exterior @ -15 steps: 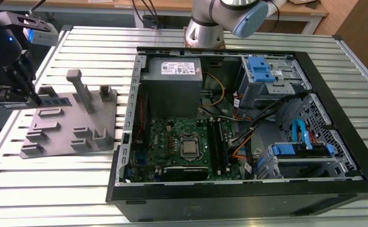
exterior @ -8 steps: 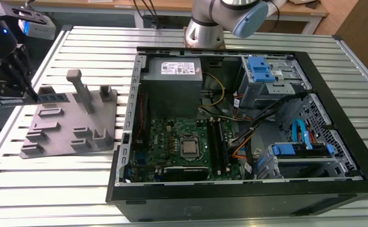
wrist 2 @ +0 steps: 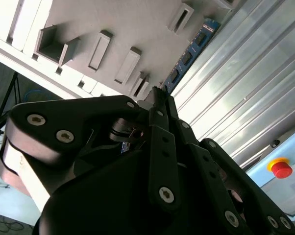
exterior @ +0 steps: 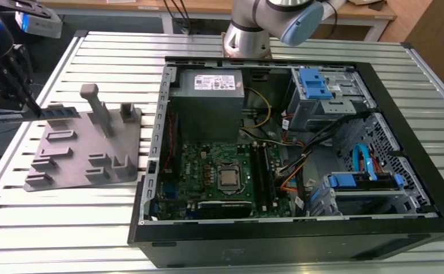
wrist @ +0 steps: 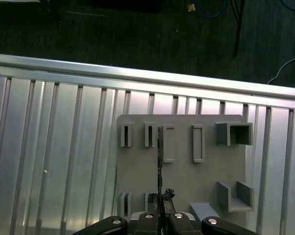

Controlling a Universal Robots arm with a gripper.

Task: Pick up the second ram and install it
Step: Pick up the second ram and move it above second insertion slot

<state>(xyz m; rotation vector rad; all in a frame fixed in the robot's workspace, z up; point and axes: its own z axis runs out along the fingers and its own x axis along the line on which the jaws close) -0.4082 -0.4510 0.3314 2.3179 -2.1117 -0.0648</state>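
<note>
Your gripper (exterior: 25, 105) has its jaws clenched on the second ram (exterior: 51, 113). In the second wrist view the two black fingers meet near the middle of the blue strip (wrist 2: 191, 51), and one half of the strip, with its black chips, reaches out past the gripper (wrist 2: 159, 100) along the side of the grey tray (wrist 2: 137, 24).

In the first wrist view you see the ram (wrist: 159, 156) from its thin edge, as a dark line. It runs from the gripper (wrist: 159, 208) across the tray (wrist: 206, 181), between two of the slot blocks. It is already free of the tray.

In the exterior view the ram is held about level at the far corner of the tray (exterior: 85, 160), toward the exterior view's left. The tray rests on the ribbed metal table (exterior: 92, 228) just beside the open computer case (exterior: 404, 228). Inside the case you see the green motherboard (exterior: 206, 165) and the grey power supply (exterior: 206, 85) — both well apart from the gripper. A red button (wrist 2: 281, 169) shows in the second wrist view.
</note>
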